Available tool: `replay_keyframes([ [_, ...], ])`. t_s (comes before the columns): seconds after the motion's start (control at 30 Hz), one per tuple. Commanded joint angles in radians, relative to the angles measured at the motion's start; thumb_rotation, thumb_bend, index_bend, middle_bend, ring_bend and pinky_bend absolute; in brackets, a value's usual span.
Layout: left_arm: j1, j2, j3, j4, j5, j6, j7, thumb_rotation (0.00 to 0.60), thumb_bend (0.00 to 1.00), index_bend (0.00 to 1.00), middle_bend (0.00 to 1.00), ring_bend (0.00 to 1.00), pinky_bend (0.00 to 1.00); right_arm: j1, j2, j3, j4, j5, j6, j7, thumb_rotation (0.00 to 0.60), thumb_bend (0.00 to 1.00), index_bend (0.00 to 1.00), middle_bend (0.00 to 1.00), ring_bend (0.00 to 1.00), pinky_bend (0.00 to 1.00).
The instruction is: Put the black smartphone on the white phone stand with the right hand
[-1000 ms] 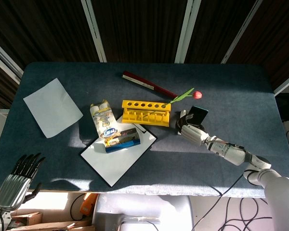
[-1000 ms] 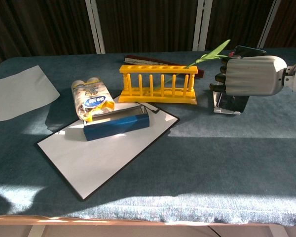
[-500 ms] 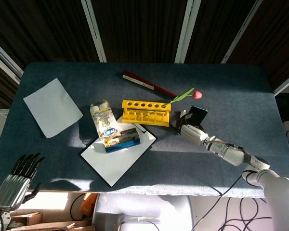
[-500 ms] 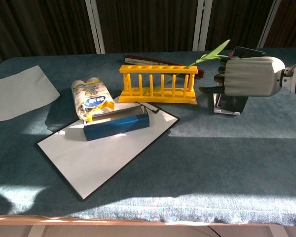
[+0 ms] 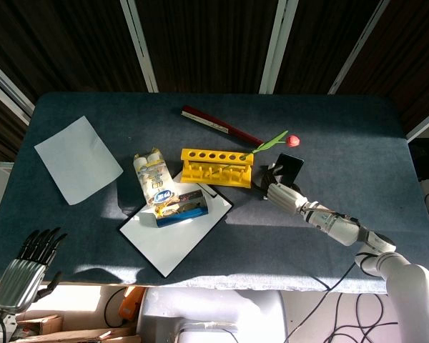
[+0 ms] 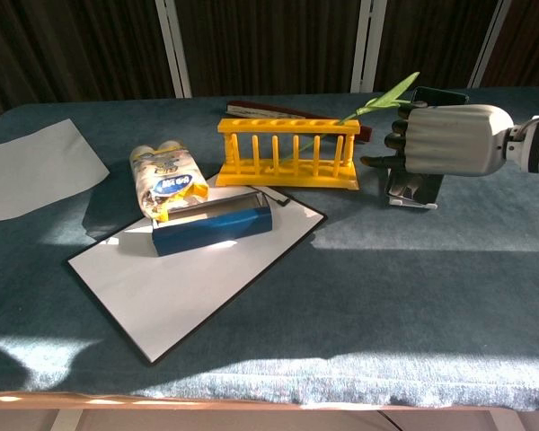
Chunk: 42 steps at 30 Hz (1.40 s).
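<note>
Bench [image 5: 357, 143] state: right hand [image 6: 449, 139] sits against the black smartphone [image 5: 289, 168], fingers around it, phone propped upright over the white phone stand [image 6: 411, 199] just right of the yellow rack [image 6: 289, 153]. Placement looks nearly done; whether the phone is fully seated cannot be told, release and retreat left. Left hand [image 5: 20, 275] idles off the bench edge, fingers spread, holding nothing.

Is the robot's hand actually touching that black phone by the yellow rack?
Cannot tell. In the chest view the right hand covers the black phone; the head view is too small to show contact.
</note>
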Motion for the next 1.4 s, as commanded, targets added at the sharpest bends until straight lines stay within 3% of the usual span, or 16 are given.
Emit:
replay_keyframes([
  [0.03, 0.000, 0.000, -0.001, 0.000, -0.001, -0.001, 0.001, 0.600, 0.37, 0.00, 0.00, 0.00, 0.00, -0.001, -0.003, 0.003, 0.003, 0.005, -0.002, -0.002, 0.600, 0.39, 0.00, 0.41, 0.42, 0.55],
  [0.53, -0.002, -0.001, -0.001, 0.000, -0.002, -0.004, 0.004, 0.600, 0.37, 0.00, 0.00, 0.00, 0.00, -0.004, 0.002, -0.004, -0.001, 0.008, -0.001, 0.020, 0.600, 0.39, 0.00, 0.35, 0.35, 0.50],
  [0.97, -0.002, -0.002, 0.001, 0.000, 0.005, 0.000, 0.005, 0.600, 0.37, 0.00, 0.00, 0.00, 0.00, -0.026, 0.071, 0.029, -0.114, 0.047, 0.048, 0.050, 0.600, 0.36, 0.00, 0.24, 0.24, 0.40],
  [1.17, 0.004, 0.000, 0.003, 0.002, 0.015, 0.017, -0.005, 0.600, 0.37, 0.00, 0.00, 0.00, 0.00, -0.103, 0.155, 0.090, -0.338, 0.140, 0.142, 0.159, 0.586, 0.35, 0.00, 0.17, 0.15, 0.31],
  [1.3, 0.012, 0.005, -0.002, 0.007, 0.013, 0.041, -0.025, 0.600, 0.37, 0.00, 0.00, 0.00, 0.00, -0.248, 0.226, 0.136, -0.606, 0.276, 0.259, 0.187, 0.536, 0.34, 0.00, 0.06, 0.04, 0.19],
  [1.4, 0.012, 0.004, -0.004, 0.013, 0.021, 0.053, -0.042, 0.600, 0.37, 0.00, 0.00, 0.00, 0.00, -0.376, 0.284, 0.138, -0.821, 0.404, 0.328, 0.130, 0.558, 0.34, 0.00, 0.00, 0.00, 0.07],
])
